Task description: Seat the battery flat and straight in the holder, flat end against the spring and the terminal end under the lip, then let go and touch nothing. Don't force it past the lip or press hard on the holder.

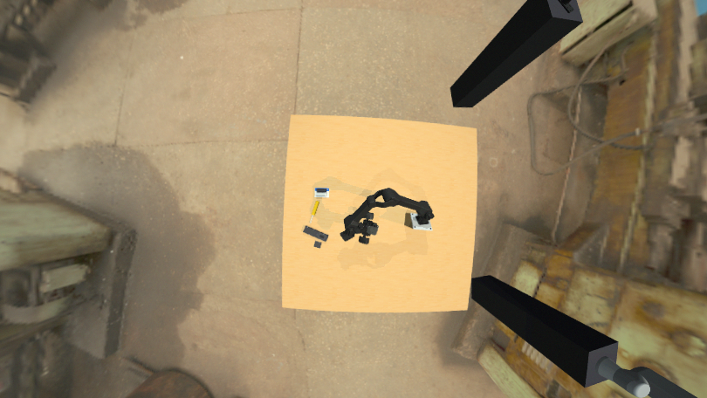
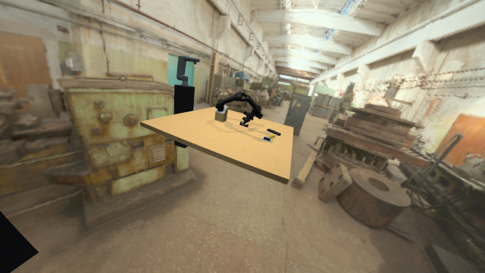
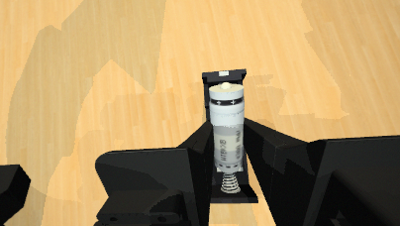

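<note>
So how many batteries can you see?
1. The battery is between the gripper fingers, lying along the black holder, flat end on the spring. The small things elsewhere on the table are too tiny to tell if any is a battery.

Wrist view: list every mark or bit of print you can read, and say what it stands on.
"+ +": white plus signs on the dark band near the terminal end of the battery, held in the gripper.
Grey print runs lengthwise down the battery's body: too blurred to read.
Holder: no markings visible.
</note>
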`<state>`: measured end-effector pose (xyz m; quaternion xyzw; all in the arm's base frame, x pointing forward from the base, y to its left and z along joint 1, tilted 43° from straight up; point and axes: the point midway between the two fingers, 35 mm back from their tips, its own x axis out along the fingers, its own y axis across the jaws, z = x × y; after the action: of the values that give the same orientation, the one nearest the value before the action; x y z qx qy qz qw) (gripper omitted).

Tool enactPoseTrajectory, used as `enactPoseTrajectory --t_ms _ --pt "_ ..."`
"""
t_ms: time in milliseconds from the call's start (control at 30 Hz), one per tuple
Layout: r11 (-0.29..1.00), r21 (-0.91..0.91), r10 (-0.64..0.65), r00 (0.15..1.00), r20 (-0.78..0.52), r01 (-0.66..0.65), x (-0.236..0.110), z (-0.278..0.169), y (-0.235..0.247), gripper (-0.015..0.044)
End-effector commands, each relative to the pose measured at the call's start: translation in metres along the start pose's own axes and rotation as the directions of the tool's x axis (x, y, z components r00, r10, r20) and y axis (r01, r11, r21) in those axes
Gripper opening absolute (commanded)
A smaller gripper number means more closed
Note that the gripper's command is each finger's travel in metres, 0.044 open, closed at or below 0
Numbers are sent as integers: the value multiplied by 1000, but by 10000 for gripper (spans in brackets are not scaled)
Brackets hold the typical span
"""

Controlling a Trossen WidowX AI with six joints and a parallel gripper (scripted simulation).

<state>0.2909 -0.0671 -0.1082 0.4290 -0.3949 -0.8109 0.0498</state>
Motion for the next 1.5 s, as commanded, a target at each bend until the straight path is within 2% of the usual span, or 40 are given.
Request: enactPoseTrajectory --t_ms 0,1167,1467 --pt "1000 4 -2 1000 -25 2 -4 -7 0 74" --pt "1000 4 -1 1000 -23 1 -7 -12 0 74" --pt "1000 7 -4 998 -61 4 -5 -12 -2 74"
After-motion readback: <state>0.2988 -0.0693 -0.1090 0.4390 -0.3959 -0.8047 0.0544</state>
